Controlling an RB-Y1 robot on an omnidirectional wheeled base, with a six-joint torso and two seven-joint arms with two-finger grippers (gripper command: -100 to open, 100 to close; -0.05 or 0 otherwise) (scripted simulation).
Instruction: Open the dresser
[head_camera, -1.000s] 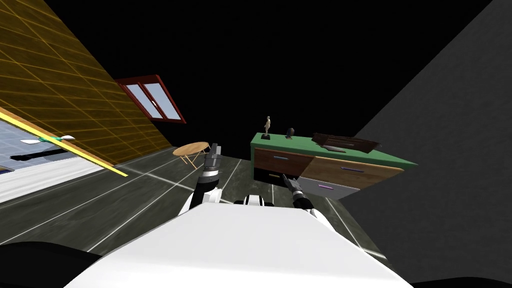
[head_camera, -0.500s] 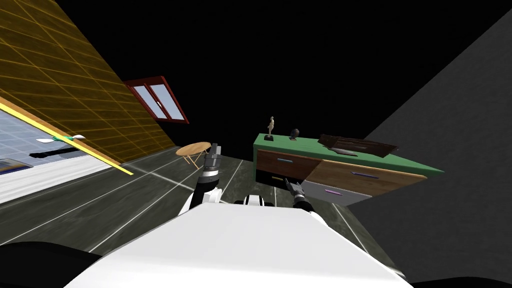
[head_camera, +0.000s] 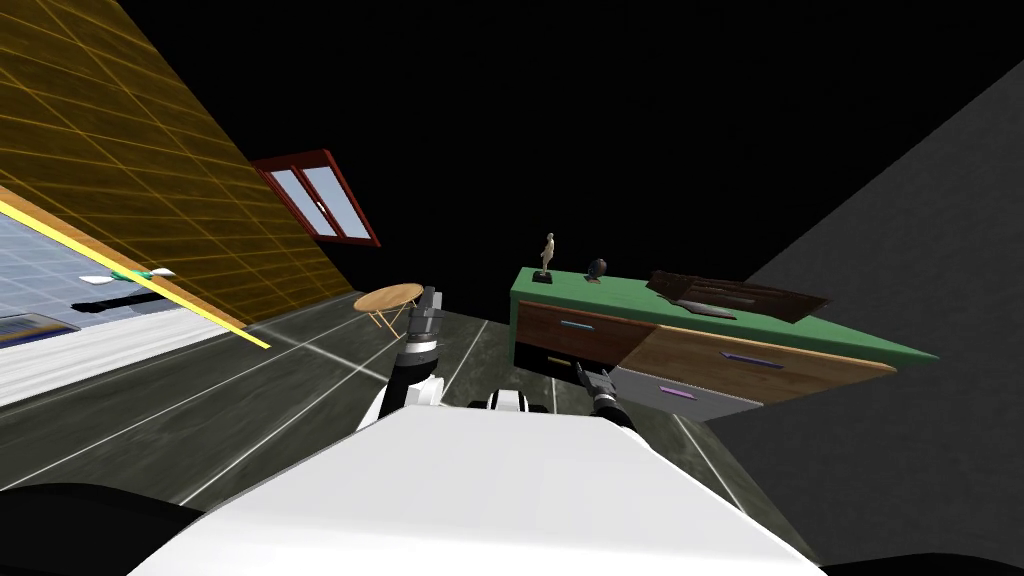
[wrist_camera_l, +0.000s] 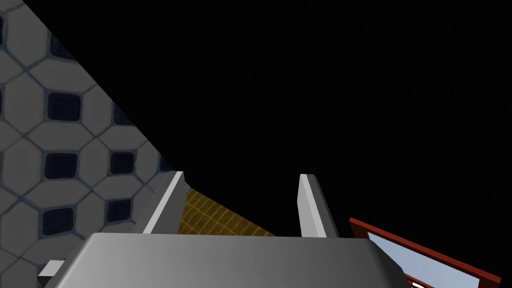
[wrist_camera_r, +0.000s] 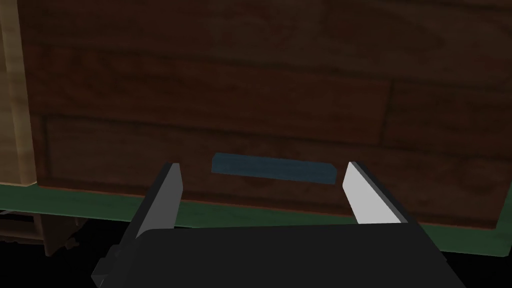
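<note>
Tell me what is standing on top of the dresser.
On the dresser stand a pale figurine, a small dark rounded ornament and a flat dark brown tray-like piece. Whatever lies under that piece is covered.

**Fig.: occluded, cropped and unresolved items.**

(a) Head view. The right hand (head_camera: 580, 368) overlaps the dresser (head_camera: 700, 352) at its 7 o'clock corner and covers part of the dark lower drawer (head_camera: 535, 353). Can't tell if that front is a panel or a black area.

(b) Dresser top. The statuette (head_camera: 547, 255) at approx. 10 o'clock is too small for detail. The dark round obj. (head_camera: 597, 268) just beside it can't be identified. Same for the flat dark items (head_camera: 735, 293) toward 1 o'clock.

(c) Right wrist view. The brown drawer front (wrist_camera_r: 250, 75) runs off-frame at 12 and 3 o'clock of the hand. The lighter panel (wrist_camera_r: 12, 100) at 9 o'clock is cropped. The hand's body hides part of the green top (wrist_camera_r: 75, 206).

(d) Left wrist view. The red-framed window (wrist_camera_l: 425, 255), at 4 o'clock of the left hand (wrist_camera_l: 242, 175), is cut by the frame edge.
</note>
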